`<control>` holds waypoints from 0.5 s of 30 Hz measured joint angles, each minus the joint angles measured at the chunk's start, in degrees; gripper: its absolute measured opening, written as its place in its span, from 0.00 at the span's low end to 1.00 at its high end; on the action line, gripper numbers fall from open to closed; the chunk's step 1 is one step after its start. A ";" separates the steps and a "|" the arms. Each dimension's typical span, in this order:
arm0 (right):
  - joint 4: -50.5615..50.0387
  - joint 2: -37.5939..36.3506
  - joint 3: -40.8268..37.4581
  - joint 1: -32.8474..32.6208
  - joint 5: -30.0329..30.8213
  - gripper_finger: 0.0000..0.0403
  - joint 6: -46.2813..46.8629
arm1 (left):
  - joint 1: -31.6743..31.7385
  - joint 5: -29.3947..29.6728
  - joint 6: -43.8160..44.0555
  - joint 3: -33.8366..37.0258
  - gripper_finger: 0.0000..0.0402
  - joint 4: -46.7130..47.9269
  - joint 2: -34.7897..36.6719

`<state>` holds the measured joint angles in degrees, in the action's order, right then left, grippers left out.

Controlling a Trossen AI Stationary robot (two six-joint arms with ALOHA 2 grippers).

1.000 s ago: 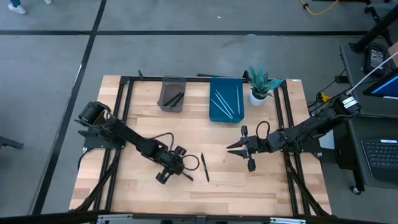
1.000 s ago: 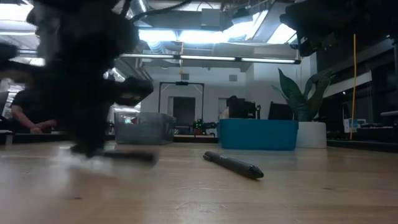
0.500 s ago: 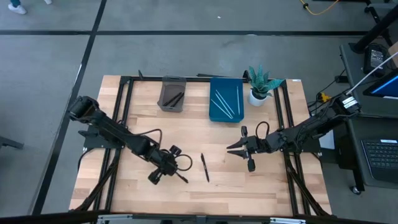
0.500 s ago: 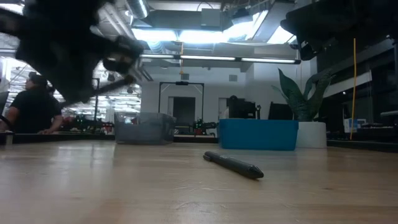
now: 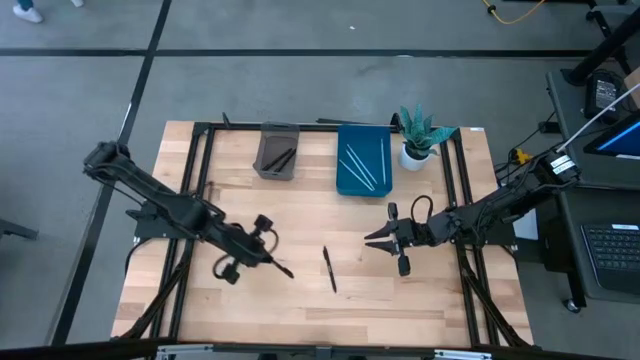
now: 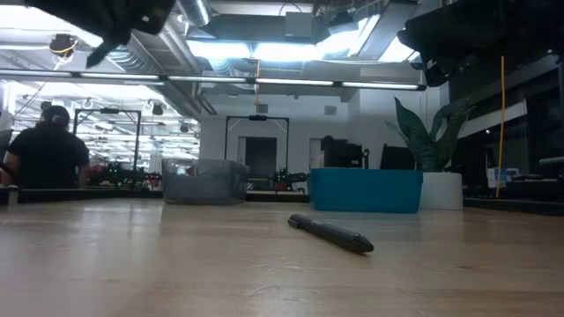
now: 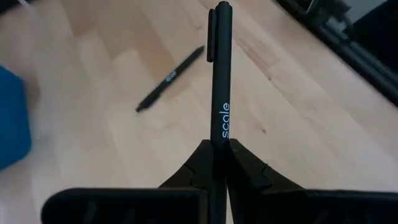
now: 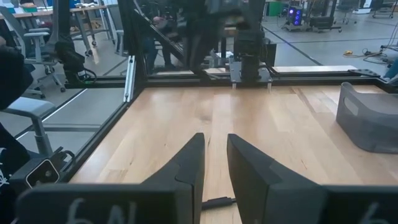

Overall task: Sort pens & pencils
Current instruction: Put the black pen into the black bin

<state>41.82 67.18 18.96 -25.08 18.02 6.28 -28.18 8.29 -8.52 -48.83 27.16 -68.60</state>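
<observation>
My left gripper (image 5: 262,258) hangs above the table's left middle, shut on a black pen (image 7: 217,74) printed "scale". A second black pen (image 5: 328,268) lies flat on the wood at the table's centre, also seen in the low view (image 6: 330,233) and the left wrist view (image 7: 171,78). The grey tray (image 5: 277,150) at the far edge holds black pens. The blue tray (image 5: 363,160) beside it holds pale sticks. My right gripper (image 5: 380,238) waits right of centre, open by a narrow gap (image 8: 214,168), touching nothing. My left gripper pinches the black pen between its two fingers near its middle (image 7: 218,144). The pen runs on forward in line with the fingers, its clip end (image 7: 214,18) pointing away from them. It is lifted clear of the table and slants toward the table's right and near side (image 5: 283,269).
A potted plant (image 5: 420,135) stands right of the blue tray. A black frame rail (image 5: 200,190) runs along the table's sides. A person (image 6: 44,154) sits in the room beyond. Bare wood lies along the near edge (image 5: 330,310).
My left gripper has risen from the table top and drawn back toward the table's left edge, carrying the black pen with it. The pen, down at the wood a second ago, now hangs clear. The other pen and my right arm have kept still.
</observation>
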 joint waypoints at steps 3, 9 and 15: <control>-0.17 0.00 0.00 0.00 0.00 0.18 -0.02 | 0.04 0.60 -0.25 2.03 0.04 -0.03 4.65; -0.17 0.00 0.00 0.00 0.00 0.18 0.01 | 0.70 3.13 -1.12 7.65 0.04 -3.91 14.21; -0.13 0.00 0.00 0.00 0.00 0.18 -0.27 | 3.44 0.72 -1.28 17.99 0.04 -16.66 22.93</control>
<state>41.69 67.18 18.96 -25.08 18.02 6.01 -24.74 9.02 -9.80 -30.84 10.49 -45.67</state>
